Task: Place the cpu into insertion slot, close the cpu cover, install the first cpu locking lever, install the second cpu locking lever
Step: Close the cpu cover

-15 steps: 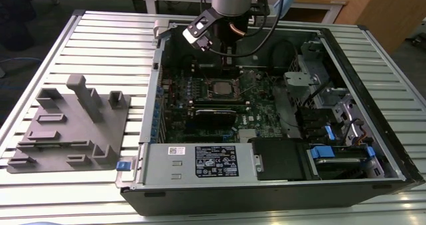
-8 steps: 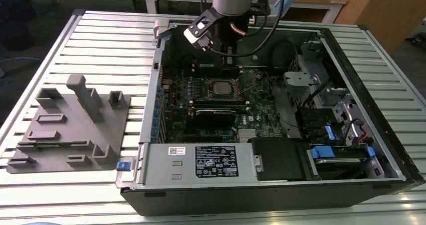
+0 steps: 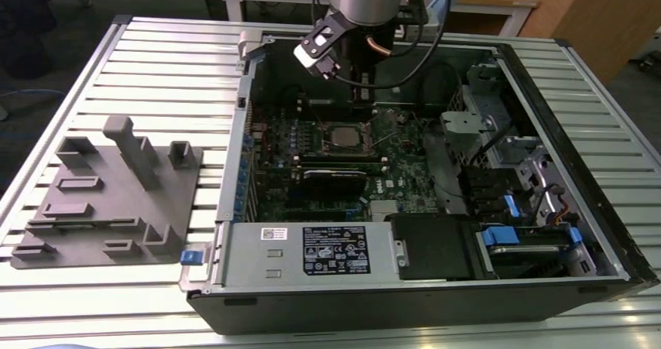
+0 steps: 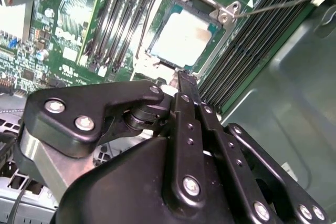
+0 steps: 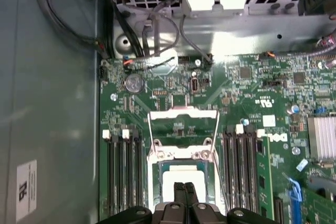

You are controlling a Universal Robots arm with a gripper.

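Now, step: probably closing the cover.
Chip (image 5: 170,179): lying seated in the socket (image 5: 156,178).
Cover (image 5: 184,114): apparently leaning back, open.
Gripper (image 5: 185,190): hovering over the chip's edge, fingers pressed together, empty.
Next move: calling for a gentle push on the cover alone.
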